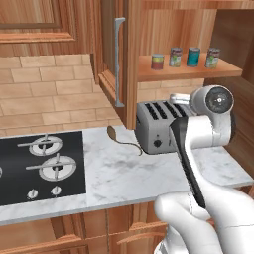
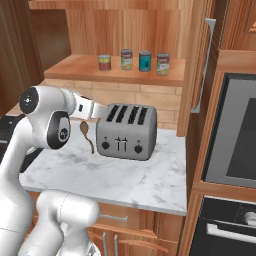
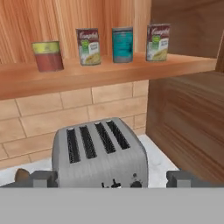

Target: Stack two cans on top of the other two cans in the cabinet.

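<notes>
Wooden kitchen, open cabinet (image 1: 133,59). Four upright cans stood in a row on its shelf (image 3: 109,70), above and ahead of the pincer (image 3: 111,178), whose fingers stood released, empty, over the toaster (image 3: 99,153).

Cabinet shelf (image 3: 109,72): red can (image 3: 47,56), 2 pale cans (image 3: 88,46), teal can (image 3: 122,44), all upright.

A dark red cylindrical tin with a pale yellowish band (image 3: 47,56), a teal-blue tin with a silver top (image 3: 122,44) and two pale-labelled tins patched with red and green (image 3: 89,46) (image 3: 157,42) stand against the reddish-brown striped planks of the wooden wall cabinet (image 3: 87,74), whose door carries a grey bar handle (image 1: 118,62). Below them, a brushed grey metal toaster with four black slots (image 2: 126,132) sits on a white marble counter veined in grey (image 2: 110,175), backed by tan brick tiles (image 1: 54,94). The glossy black cooktop with silver burner rings (image 1: 39,168) lies beside a small brown wooden spoon (image 1: 119,136).
</notes>
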### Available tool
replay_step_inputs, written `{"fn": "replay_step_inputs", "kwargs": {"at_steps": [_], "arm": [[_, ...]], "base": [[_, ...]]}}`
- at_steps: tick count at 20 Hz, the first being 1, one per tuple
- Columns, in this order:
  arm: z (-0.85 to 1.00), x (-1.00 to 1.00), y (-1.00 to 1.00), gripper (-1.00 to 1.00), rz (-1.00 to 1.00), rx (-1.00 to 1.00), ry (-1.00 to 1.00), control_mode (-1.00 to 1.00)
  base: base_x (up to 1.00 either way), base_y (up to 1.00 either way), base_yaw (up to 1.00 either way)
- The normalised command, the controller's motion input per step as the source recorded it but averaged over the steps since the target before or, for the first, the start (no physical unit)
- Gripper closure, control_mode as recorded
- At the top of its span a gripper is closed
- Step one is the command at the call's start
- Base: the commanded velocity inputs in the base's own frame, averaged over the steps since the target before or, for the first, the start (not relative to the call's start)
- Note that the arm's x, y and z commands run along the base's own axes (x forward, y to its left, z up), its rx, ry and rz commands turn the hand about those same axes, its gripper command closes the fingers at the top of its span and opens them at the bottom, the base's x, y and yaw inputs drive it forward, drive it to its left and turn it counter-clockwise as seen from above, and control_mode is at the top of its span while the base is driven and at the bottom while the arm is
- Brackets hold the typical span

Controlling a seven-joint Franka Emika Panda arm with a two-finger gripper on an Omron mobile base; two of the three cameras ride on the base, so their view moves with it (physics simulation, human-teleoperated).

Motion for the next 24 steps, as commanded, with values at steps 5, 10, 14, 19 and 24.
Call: {"fn": "replay_step_inputs", "kwargs": {"at_steps": [5, 10, 14, 19, 24], "arm": [[0.21, 0.0, -0.31, -1.0, -0.14, -0.08, 0.0, -1.0], [0.23, 0.0, -0.34, -1.0, -0.07, -0.13, 0.01, -1.0], [0.26, 0.0, -0.33, -1.0, -0.07, -0.13, 0.13, -1.0], [0.26, 0.0, -0.32, -1.0, -0.04, -0.06, 0.2, -1.0], [0.25, 0.02, -0.25, -1.0, 0.0, 0.0, 0.2, -1.0]], "base": [[0.0, 0.0, 0.0], [0.0, 0.0, 0.0], [0.0, 0.0, 0.0], [0.0, 0.0, 0.0], [0.0, 0.0, 0.0]]}}
